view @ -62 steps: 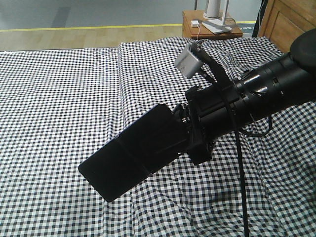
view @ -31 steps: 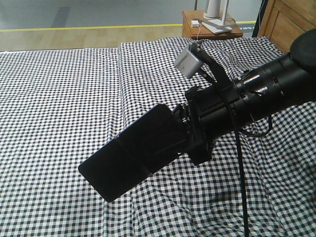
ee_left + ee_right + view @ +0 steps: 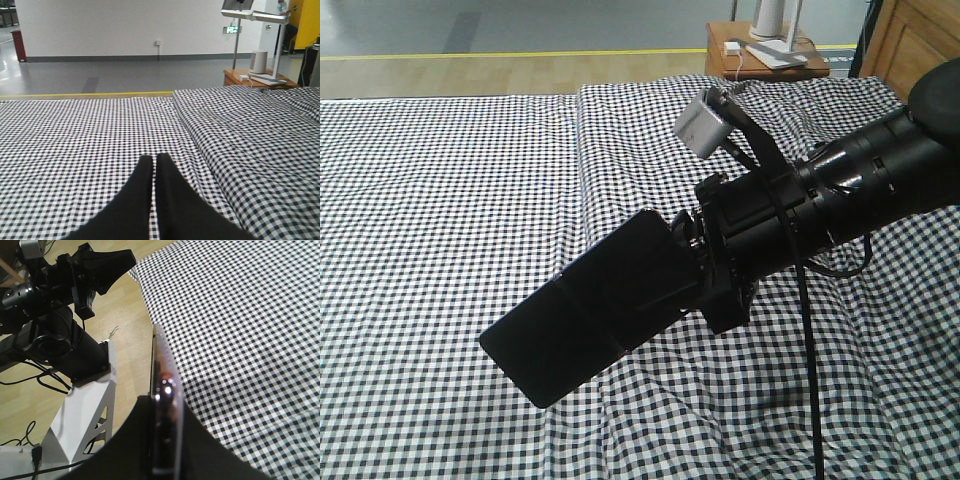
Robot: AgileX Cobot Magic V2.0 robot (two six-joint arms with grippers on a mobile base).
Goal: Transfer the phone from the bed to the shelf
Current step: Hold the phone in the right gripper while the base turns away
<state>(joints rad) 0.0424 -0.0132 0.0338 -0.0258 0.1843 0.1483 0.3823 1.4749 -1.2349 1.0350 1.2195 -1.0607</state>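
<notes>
Right wrist-mounted view: right end effector (image 3: 163, 402) snug around phone (image 3: 159, 360), over bed (image 3: 240, 315).

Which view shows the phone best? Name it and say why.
The front view: the phone shows its whole black face, gripped by the right hand over the bed. The right wrist view shows only its thin edge; the left wrist view, none of it.

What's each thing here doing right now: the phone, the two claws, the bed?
phone: gripped at one end, tilted, held in the air over the bed.
right gripper: shut on the phone.
left gripper: shut, holding nothing.
bed: checked sheet creased, phone not resting on it.
</notes>
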